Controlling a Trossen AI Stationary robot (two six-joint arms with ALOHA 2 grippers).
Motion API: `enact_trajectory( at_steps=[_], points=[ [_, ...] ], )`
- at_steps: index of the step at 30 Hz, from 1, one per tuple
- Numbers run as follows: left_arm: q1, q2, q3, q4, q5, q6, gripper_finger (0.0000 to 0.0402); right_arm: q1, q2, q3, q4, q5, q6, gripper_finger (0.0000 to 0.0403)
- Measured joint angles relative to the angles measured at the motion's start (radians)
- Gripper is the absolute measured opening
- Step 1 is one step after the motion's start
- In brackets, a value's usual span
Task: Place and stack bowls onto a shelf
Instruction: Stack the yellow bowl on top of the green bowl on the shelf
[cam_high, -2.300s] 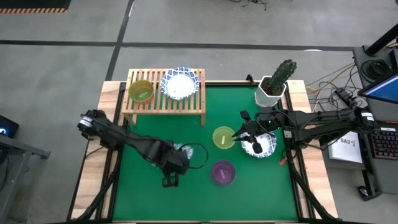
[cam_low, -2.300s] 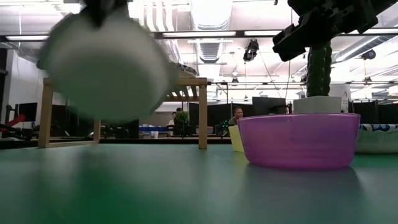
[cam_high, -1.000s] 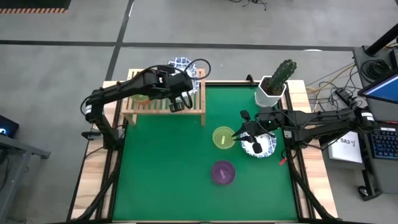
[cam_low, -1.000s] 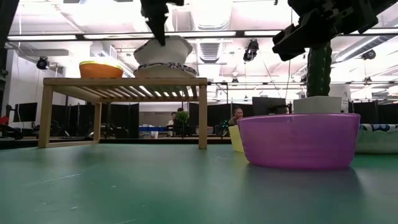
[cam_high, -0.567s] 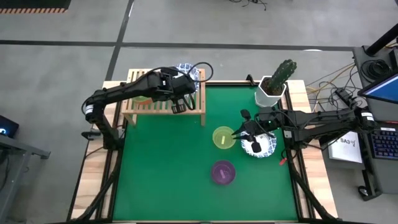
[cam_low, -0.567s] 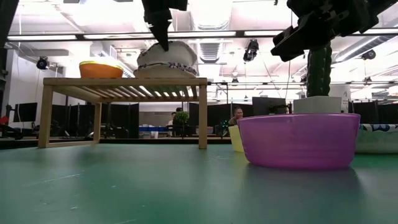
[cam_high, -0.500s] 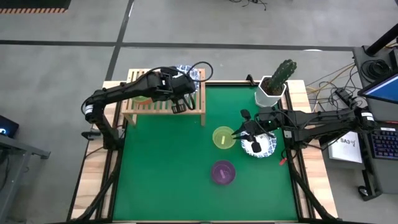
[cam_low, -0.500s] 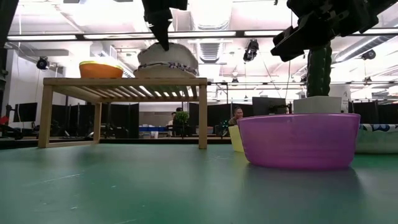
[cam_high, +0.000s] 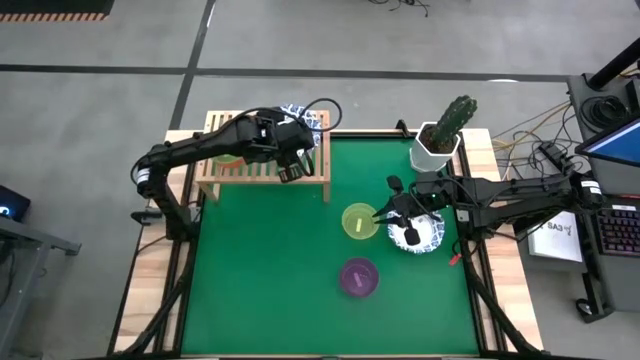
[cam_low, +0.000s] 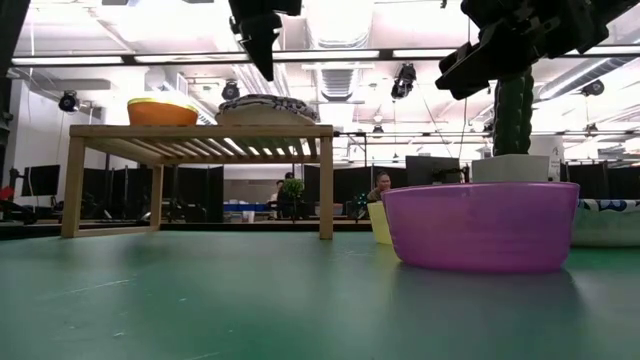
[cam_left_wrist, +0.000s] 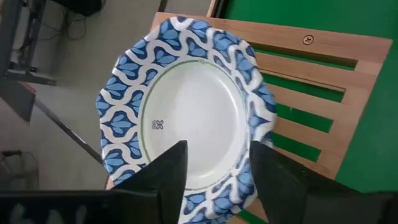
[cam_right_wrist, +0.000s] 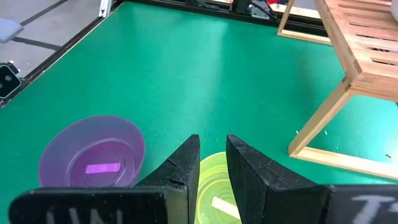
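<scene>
One patterned bowl (cam_left_wrist: 186, 112) — on the shelf, upright

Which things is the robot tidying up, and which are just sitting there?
For the job:
shelf
blue-rimmed bowl on the shelf
orange-and-yellow bowl on the shelf
lime bowl
purple bowl
second blue-rimmed bowl

Just sitting there:
cactus pot
keyboard

White bowl with blue-patterned rim (cam_left_wrist: 186, 118), light-wood shelf (cam_left_wrist: 323, 93), purple bowl (cam_low: 482, 226), green table (cam_high: 260, 260)
</scene>
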Motion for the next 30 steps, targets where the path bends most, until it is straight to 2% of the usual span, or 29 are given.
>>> enact_trajectory(
  at_steps=[6, 8, 12, 16, 23, 26, 30],
  points=[
    [-0.001, 0.000, 0.000, -0.009, 0.026, -0.040, 0.0200, 0.000, 0.000, 0.000, -0.001, 0.000, 0.000, 0.0068],
    [-0.003, 0.000, 0.000, -0.009, 0.074, -0.068, 0.0209, 0.000, 0.000, 0.000, 0.000, 0.000, 0.001, 0.0068],
    [-0.032, 0.000, -0.004, 0.009, 0.206, -0.137, 0.0214, 0.000, 0.000, 0.000, -0.001, 0.005, 0.026, 0.0068],
    [-0.107, 0.000, -0.029, 0.075, 0.226, -0.164, 0.0210, 0.000, 0.001, 0.000, -0.001, 0.069, 0.030, 0.0068],
    [-0.274, 0.000, -0.141, 0.281, 0.227, -0.159, 0.0208, 0.000, 0.012, 0.000, -0.004, 0.287, 0.112, 0.0068],
    [-0.339, 0.000, -0.229, 0.415, 0.227, -0.103, 0.0208, 0.000, 0.033, 0.000, 0.001, 0.298, 0.116, 0.0068],
    [-0.389, 0.000, -0.386, 0.701, 0.228, 0.014, 0.0208, 0.000, 0.055, 0.007, -0.002, 0.298, 0.107, 0.0068]
  ],
)
